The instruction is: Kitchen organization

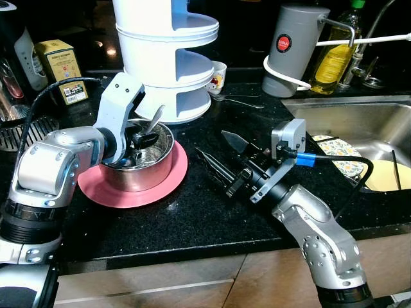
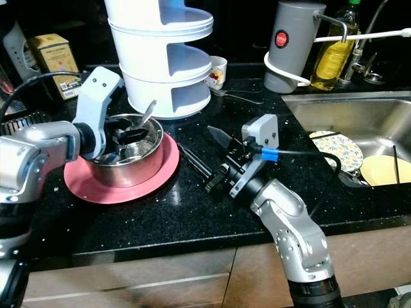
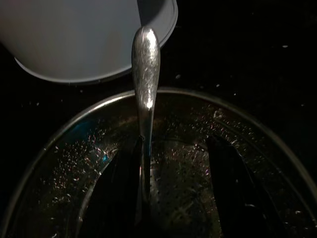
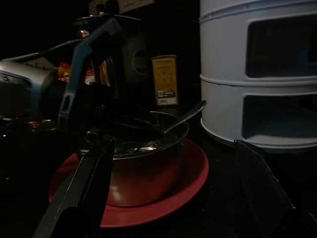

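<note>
**Both arms reached forward, fingers spread**

The left arm bent inward from the left, its wrist tipped down, and the left gripper [image 1: 138,142] hung low with its black fingers [image 3: 225,188] parted (seen plainly from the wrist). The right arm rose from below, forearm angled up and leftward; the right gripper [image 1: 221,157] lay low, nearly level, its fingers [image 4: 81,191] apart.

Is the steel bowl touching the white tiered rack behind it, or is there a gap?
There is a gap. In the right wrist view a dark gap separates the steel bowl from the white tiered rack, though the left eye view has their edges overlapping.
</note>
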Robot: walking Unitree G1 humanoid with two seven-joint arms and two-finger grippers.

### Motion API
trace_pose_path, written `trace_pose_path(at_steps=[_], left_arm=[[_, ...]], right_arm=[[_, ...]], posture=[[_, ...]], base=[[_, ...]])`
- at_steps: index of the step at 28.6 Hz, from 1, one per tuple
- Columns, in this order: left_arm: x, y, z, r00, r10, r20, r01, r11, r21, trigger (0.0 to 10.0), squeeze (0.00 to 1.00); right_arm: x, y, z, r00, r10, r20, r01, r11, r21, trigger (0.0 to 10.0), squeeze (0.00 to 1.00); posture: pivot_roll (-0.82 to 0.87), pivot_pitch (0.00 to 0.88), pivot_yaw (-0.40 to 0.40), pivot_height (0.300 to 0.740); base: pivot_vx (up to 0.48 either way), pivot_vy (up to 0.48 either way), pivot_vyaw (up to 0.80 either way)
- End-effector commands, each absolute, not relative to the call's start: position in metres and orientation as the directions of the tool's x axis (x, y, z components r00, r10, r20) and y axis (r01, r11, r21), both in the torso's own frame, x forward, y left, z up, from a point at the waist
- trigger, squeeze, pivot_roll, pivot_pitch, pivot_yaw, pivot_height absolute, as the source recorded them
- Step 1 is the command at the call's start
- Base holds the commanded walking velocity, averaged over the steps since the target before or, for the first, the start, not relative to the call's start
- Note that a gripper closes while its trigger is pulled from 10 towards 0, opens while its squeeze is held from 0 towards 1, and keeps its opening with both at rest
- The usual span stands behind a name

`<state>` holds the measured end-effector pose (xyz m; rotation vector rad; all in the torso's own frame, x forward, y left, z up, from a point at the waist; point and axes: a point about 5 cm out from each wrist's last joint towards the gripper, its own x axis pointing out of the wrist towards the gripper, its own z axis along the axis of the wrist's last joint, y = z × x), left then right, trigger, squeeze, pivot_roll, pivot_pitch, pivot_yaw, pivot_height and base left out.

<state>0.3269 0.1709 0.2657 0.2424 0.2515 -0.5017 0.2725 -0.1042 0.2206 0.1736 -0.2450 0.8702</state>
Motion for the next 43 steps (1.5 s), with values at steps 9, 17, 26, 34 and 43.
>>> trace_pose_path(at_steps=[9, 17, 26, 34, 43], left_arm=[[0.333, 0.178, 0.251, 0.858, -0.389, -0.337, 0.459, 0.874, 0.161, 10.0, 0.0], [0.338, 0.179, 0.249, 0.86, -0.386, -0.335, 0.458, 0.873, 0.17, 10.0, 0.0], [0.342, 0.174, 0.236, 0.822, -0.428, -0.376, 0.499, 0.859, 0.113, 0.0, 0.0], [0.344, 0.174, 0.232, 0.814, -0.433, -0.388, 0.502, 0.859, 0.095, 0.0, 0.0], [0.346, 0.175, 0.234, 0.828, -0.425, -0.367, 0.489, 0.867, 0.1, 0.0, 0.0]], right_arm=[[0.261, -0.099, 0.224, 0.565, 0.787, 0.246, -0.812, 0.584, -0.003, 10.0, 0.0], [0.255, -0.099, 0.227, 0.564, 0.79, 0.24, -0.812, 0.583, -0.012, 10.0, 0.0], [0.25, -0.105, 0.234, 0.579, 0.781, 0.235, -0.799, 0.601, -0.026, 10.0, 0.0], [0.248, -0.104, 0.239, 0.575, 0.783, 0.237, -0.801, 0.598, -0.034, 10.0, 0.0], [0.252, -0.105, 0.241, 0.58, 0.778, 0.241, -0.796, 0.605, -0.038, 10.0, 0.0]], posture=[[0.0, 0.0, -0.021, 0.74], [-0.02, 0.0, -0.016, 0.74], [-0.05, 0.012, -0.011, 0.74], [-0.05, 0.012, -0.011, 0.74], [-0.05, 0.0, -0.012, 0.74]], base=[[0.0, 0.0, 0.0], [0.0, 0.0, 0.0], [0.0, 0.0, 0.0], [0.0, 0.0, 0.0], [0.0, 0.0, 0.0]])
